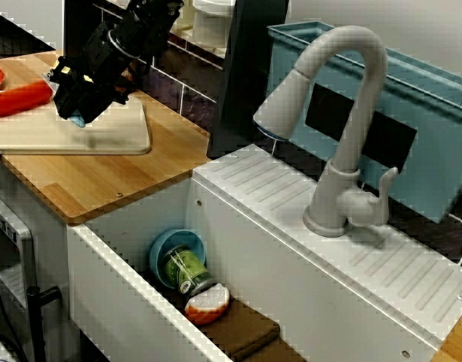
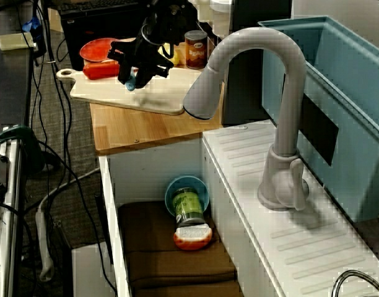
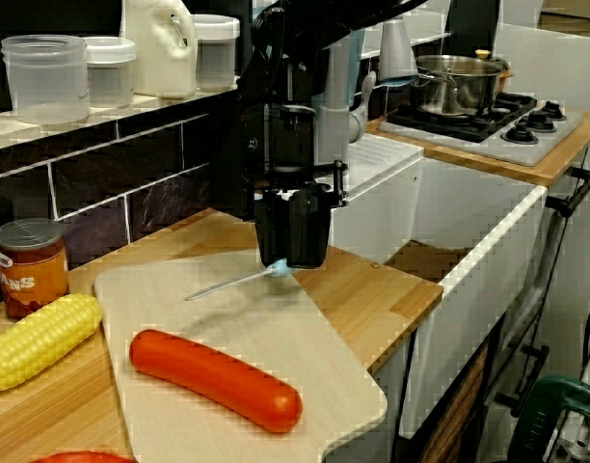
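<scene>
Well, from your left: can [image 3: 27,267], corn [image 3: 37,340], then the red sausage [image 3: 215,378] lying on the cutting board [image 3: 309,333]. Your gripper [image 3: 279,268] hangs tip-down at the board's far edge, apart from the sausage; its jaws hold a blue-handled knife. Seemingly an approach: any descent leaves little room. Rightward, wooden counter [image 3: 382,289], sink [image 3: 469,256], stove [image 3: 512,130].

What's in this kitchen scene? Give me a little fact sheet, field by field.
Gripper: black, holding a blue-handled knife, low over the cutting board
Cutting board: pale, on the wooden counter
Sausage: red, lying on the board, apart from the gripper
Beside board: corn cob, can
Sink: blue bowl, green jar, brown cloth
Faucet: grey
</scene>
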You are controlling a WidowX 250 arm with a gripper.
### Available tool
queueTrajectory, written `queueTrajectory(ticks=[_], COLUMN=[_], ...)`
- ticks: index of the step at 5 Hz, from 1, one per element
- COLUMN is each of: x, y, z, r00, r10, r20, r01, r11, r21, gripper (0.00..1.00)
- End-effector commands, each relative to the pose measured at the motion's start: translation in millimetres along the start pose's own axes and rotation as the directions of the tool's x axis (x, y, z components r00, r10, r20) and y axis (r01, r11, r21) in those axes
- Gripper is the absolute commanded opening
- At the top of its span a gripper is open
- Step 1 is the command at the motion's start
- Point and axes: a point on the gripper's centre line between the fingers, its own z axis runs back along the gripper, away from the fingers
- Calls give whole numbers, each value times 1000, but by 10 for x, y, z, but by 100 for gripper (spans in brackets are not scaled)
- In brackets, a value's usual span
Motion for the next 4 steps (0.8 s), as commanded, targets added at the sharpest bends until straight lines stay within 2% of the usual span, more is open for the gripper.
queueTrajectory(ticks=[1, 4], x=[14, 27], y=[130, 136], z=[87, 25], r00=[997, 993], r10=[-13, -33], r20=[77, 113], r01=[14, 28], r11=[1000, 999], r21=[-11, 46], gripper=[0, 0])
